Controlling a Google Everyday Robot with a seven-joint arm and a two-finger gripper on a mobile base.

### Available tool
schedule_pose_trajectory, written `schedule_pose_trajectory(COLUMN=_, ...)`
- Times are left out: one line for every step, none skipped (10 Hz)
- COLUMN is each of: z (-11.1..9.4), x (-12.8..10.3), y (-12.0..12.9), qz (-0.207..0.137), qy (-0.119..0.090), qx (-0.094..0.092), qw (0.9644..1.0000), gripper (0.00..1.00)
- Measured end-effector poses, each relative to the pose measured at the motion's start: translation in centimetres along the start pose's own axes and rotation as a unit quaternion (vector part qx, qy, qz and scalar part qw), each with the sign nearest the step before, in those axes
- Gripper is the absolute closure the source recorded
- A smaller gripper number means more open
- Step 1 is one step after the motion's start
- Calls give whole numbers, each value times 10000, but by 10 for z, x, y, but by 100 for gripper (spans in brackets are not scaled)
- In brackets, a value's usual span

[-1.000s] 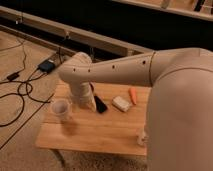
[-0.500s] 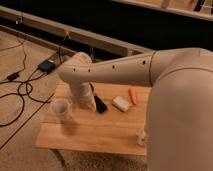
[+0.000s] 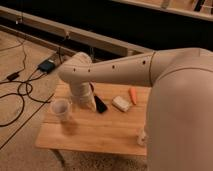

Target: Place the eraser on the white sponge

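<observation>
I am working on the first step, the pickup. My gripper (image 3: pixel 90 101) is hanging over the wooden table (image 3: pixel 100 132), at the end of my forearm, which is hiding most of it from the camera. Whether it is open or closed on anything I cannot tell. The eraser (image 3: pixel 100 104) is lying flat on the table just beside my gripper, at its three o'clock, and whether it is touching it I cannot tell. The white sponge (image 3: pixel 121 103) is sitting near the eraser, again at three o'clock, apart from it, with nothing on top. An orange carrot piece (image 3: pixel 133 95) is lying at the sponge's one o'clock, and a white cup (image 3: pixel 61 107) is standing at my gripper's nine o'clock.

I am judging that the eraser is not yet lifted. The next move calls for a firm hold across its narrow sides, a short lift, and a carry toward three o'clock, stopping squarely over the sponge and clear of the carrot.
</observation>
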Motion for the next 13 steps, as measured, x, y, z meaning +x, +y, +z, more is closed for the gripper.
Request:
schedule_pose_trajectory(z=0, x=0, y=0, qz=0, qy=0, qx=0, qw=10000, gripper=35)
schedule_pose_trajectory(z=0, x=0, y=0, qz=0, qy=0, qx=0, qw=10000, gripper=35)
schedule_pose_trajectory(z=0, x=0, y=0, qz=0, qy=0, qx=0, qw=10000, gripper=35)
schedule_pose_trajectory(z=0, x=0, y=0, qz=0, qy=0, qx=0, qw=10000, gripper=35)
schedule_pose_trajectory(z=0, x=0, y=0, qz=0, qy=0, qx=0, qw=10000, gripper=35)
schedule_pose_trajectory(z=0, x=0, y=0, qz=-5, qy=-3, qx=0, qw=10000, gripper=35)
schedule_pose_trajectory(z=1, x=-2, y=-2, qz=-57, qy=-11, qx=28, qw=10000, gripper=35)
schedule_pose_trajectory(z=4, x=-8, y=-10, qz=-186, qy=-44, qx=114, qw=9998, gripper=35)
schedule_pose_trajectory(z=7, x=-14, y=-17, qz=-318, qy=-75, qx=189, qw=9993, gripper=35)
schedule_pose_trajectory(z=11, x=-23, y=-25, qz=-557, qy=-130, qx=261, qw=9980, gripper=35)
schedule_pose_trajectory(z=13, x=-28, y=-28, qz=-677, qy=-160, qx=280, qw=9972, gripper=35)
schedule_pose_trajectory(z=19, x=-38, y=-32, qz=-921, qy=-247, qx=264, qw=9951, gripper=35)
schedule_pose_trajectory(z=25, x=-46, y=-34, qz=-1141, qy=-299, qx=168, qw=9929, gripper=35)
